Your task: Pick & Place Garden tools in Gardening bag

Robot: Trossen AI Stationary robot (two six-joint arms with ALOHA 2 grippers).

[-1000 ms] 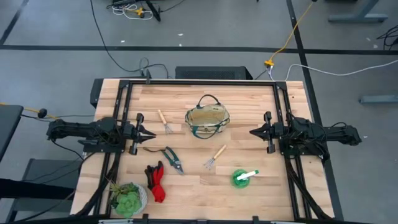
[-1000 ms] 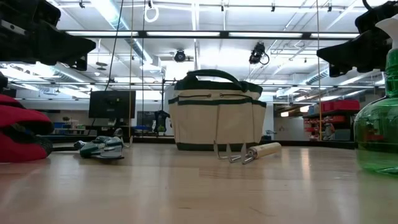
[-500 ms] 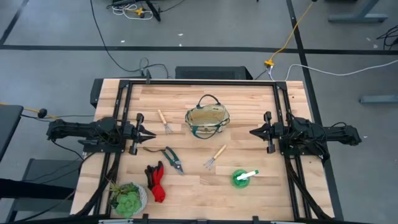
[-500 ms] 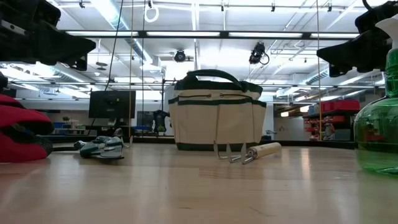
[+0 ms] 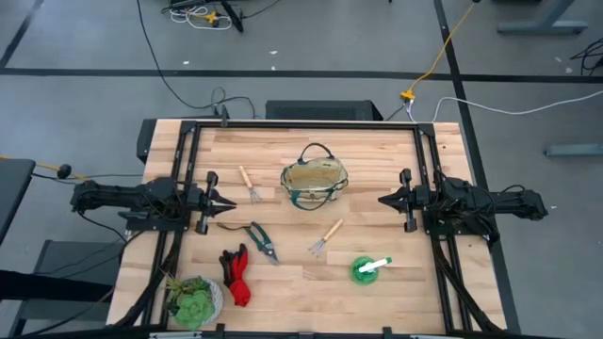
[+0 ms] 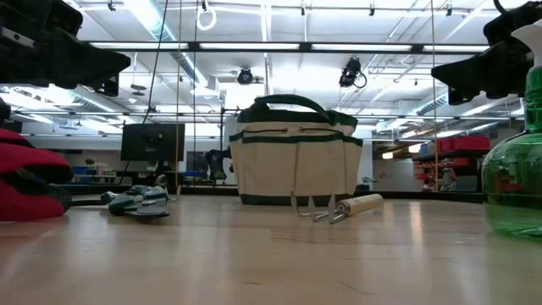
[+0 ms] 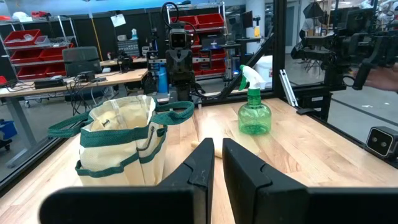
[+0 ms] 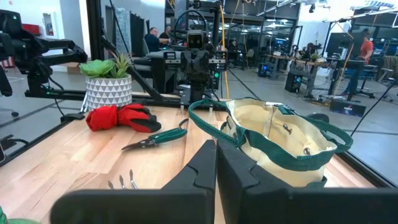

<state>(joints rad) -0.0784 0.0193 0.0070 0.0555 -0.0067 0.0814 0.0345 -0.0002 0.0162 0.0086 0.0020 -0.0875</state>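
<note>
Zero change since a second ago: left gripper (image 5: 226,203) and right gripper (image 5: 384,200) parked at table (image 5: 283,292) edges, left jaws slightly open, right jaws closed, holding nothing; bag (image 5: 314,182) unfilled, tools untouched.

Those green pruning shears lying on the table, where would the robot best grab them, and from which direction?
Probably from straight above, across the green handles of the pruning shears, near the pivot. They lie flat on the table, blades toward the front edge, so little but a top-down pinch fits. The left tool sits nearest, empty; the right tool waits opposite.

Gloves (image 6: 30,185) cut off at edge.
</note>
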